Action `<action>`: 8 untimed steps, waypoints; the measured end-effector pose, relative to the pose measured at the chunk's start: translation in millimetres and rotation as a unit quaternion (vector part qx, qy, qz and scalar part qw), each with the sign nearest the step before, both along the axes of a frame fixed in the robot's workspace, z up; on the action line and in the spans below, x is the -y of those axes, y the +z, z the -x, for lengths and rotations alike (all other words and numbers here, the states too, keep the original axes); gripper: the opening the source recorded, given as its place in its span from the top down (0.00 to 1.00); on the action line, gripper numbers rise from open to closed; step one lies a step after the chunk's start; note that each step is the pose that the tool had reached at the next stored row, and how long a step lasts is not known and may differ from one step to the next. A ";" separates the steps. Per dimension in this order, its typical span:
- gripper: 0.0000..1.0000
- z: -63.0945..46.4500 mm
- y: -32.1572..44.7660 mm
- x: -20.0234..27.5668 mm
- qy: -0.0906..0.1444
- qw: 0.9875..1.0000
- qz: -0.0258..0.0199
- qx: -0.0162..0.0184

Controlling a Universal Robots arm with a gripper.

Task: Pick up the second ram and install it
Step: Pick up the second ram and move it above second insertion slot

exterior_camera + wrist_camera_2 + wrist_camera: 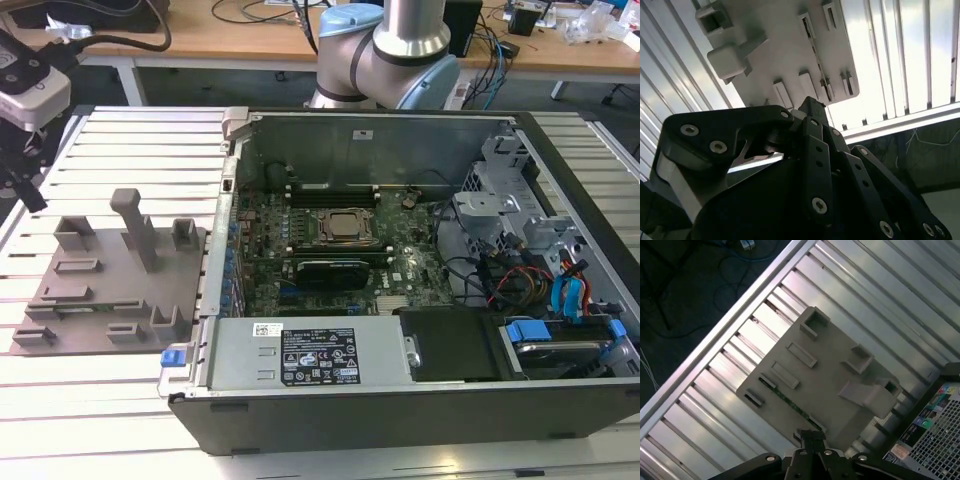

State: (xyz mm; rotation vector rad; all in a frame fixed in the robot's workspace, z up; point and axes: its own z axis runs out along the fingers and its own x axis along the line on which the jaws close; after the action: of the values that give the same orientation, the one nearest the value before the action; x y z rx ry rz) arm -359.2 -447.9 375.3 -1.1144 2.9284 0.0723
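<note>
On the grey fixture plate (112, 285), which lies near the exterior view's left edge of the slatted metal table (130, 150), the second ram (783, 395) stands on edge in a shallow slot. From above, in the first wrist view, it shows as a thin green strip running between two small end blocks; its chips cannot be made out at that angle.

The gripper (809, 434) hangs above the plate's edge, clear of the ram and touching nothing. Its black jaws are drawn together to a narrow tip with nothing held between them. In the exterior view the wrist is cut off by that view's left border.

The open computer case (400, 425) fills the middle of the table, just beside the plate. A black label (320, 361) with white print and a small white sticker (268, 328) sit on the bare metal cover along the case's near side. The writing on both is too fine to read.

Inside the case lies a green motherboard (410, 275) with a square CPU socket (343, 228) framed in bright metal. Whether its long memory slots are filled is hard to tell. Red, blue and black cables (545, 280) tangle at the exterior view's right end of the case.

The plate is matt moulded plastic with low rectangular blocks and one tall angled post (137, 228). The table is ribbed aluminium, glaring white where light strikes it. The arm (395, 50) has a smooth silver-and-blue base rising behind the case.
</note>
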 end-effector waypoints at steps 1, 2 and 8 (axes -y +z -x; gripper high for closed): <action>0.90 0.0 0.0 0.0 0.009 1.000 0.000 0.000; 0.90 0.0 0.0 0.0 0.017 1.000 0.000 0.000; 0.90 0.0 0.0 0.0 0.066 0.998 0.000 0.000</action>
State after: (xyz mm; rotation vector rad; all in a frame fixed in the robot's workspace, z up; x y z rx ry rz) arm -359.2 -447.9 375.3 -1.3061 2.8513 0.0730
